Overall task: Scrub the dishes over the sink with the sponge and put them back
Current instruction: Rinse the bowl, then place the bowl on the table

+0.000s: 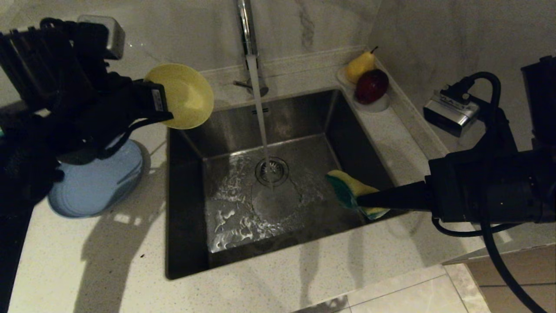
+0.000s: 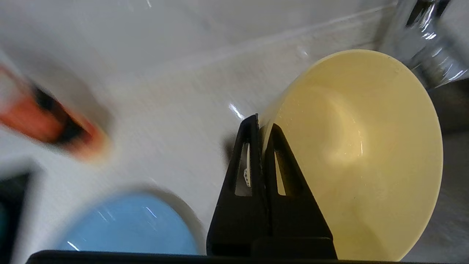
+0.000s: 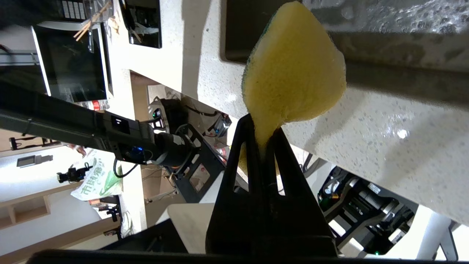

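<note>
My left gripper (image 1: 167,114) (image 2: 262,123) is shut on the rim of the pale yellow bowl (image 1: 184,94) (image 2: 361,154), holding it tilted on edge above the sink's far left corner. My right gripper (image 1: 362,201) (image 3: 263,132) is shut on the sponge (image 1: 352,191) (image 3: 293,69), yellow with a green face, over the right side of the steel sink (image 1: 234,130). The light-blue plate (image 1: 93,184) (image 2: 128,229) lies on the counter at the left. The teal bowl is out of view.
Water runs from the chrome tap (image 1: 246,26) onto the drain strainer (image 1: 272,170). A small white dish (image 1: 382,105) with a pear (image 1: 359,66) and a dark red fruit (image 1: 371,85) stands on the back right ledge. White counter (image 1: 278,287) surrounds the sink.
</note>
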You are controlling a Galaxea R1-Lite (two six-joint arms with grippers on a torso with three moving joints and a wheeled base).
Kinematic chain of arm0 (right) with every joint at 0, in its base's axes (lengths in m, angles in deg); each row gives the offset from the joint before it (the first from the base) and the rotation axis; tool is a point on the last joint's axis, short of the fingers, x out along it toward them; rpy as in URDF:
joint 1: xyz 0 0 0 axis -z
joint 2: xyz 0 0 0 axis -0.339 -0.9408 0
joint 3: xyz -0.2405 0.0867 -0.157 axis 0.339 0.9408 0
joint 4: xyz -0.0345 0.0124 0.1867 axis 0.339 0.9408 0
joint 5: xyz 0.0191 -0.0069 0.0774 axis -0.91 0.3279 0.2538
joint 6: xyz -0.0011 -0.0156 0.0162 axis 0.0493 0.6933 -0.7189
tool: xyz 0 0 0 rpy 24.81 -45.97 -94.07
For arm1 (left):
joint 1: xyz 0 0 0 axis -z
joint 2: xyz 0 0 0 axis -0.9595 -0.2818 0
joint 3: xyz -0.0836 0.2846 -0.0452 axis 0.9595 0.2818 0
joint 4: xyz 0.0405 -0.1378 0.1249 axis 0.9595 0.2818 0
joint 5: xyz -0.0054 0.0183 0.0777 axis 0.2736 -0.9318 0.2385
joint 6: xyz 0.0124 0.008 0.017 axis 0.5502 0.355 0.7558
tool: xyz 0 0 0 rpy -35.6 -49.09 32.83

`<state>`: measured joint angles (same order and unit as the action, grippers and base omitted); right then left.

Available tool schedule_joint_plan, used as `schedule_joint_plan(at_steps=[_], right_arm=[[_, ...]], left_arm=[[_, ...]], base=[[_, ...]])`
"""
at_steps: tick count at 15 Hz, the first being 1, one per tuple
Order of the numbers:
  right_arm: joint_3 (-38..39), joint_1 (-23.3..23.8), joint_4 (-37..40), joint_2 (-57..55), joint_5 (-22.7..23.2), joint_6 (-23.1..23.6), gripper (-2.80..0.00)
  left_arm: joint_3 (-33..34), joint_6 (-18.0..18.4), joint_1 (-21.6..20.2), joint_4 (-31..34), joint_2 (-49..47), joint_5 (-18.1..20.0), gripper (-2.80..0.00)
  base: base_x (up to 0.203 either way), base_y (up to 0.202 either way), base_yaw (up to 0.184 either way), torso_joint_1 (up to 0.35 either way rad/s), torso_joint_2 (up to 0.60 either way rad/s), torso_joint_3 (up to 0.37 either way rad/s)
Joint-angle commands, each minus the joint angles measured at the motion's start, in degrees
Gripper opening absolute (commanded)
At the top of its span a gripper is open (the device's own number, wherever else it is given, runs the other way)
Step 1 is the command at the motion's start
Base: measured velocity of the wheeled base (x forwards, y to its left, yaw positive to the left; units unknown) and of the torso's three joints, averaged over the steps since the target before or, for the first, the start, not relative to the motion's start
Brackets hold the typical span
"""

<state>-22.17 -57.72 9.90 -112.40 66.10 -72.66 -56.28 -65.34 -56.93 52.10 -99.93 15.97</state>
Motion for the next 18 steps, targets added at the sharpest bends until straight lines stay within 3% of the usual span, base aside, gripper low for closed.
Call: schedule_joint_plan(at_steps=[1,2,6,9,15,18], right_arm=[[1.4,0.2,0.0,1.2,0.1,-0.1,-2.8],[2.1,0.4,0.1,1.6,0.1,-0.2,-2.8],[3.5,1.0,0.4,2.8,0.1,-0.1,-2.8],[4.0,1.6,0.6,2.7,0.1,-0.1,-2.8],[5.3,3.3,0.3,1.1,0.3,0.1,-2.8],[5.3,3.3,0.0,0.3,0.8,0.1,-2.8]], left_arm=[[-13.0,-20.8,-2.2,37.1,3.9,2.7,-2.8],[-16.2,-26.2,-4.7,43.8,5.8,4.9,-2.8],[-17.3,-33.8,-14.9,51.6,10.8,6.7,-2.8],[-16.8,-35.8,-24.2,55.4,13.3,8.8,-2.8],[-14.0,-39.1,-45.5,55.1,11.6,13.6,-2.8],[-10.9,-41.1,-51.3,50.5,8.1,16.6,-2.8]], base=[[0.0,0.0,0.0,0.0,0.0,0.0],[0.0,0.0,0.0,0.0,0.0,0.0],[0.0,0.0,0.0,0.0,0.0,0.0],[0.0,0.0,0.0,0.0,0.0,0.0],[0.0,0.0,0.0,0.0,0.0,0.0],[0.0,0.0,0.0,0.0,0.0,0.0]])
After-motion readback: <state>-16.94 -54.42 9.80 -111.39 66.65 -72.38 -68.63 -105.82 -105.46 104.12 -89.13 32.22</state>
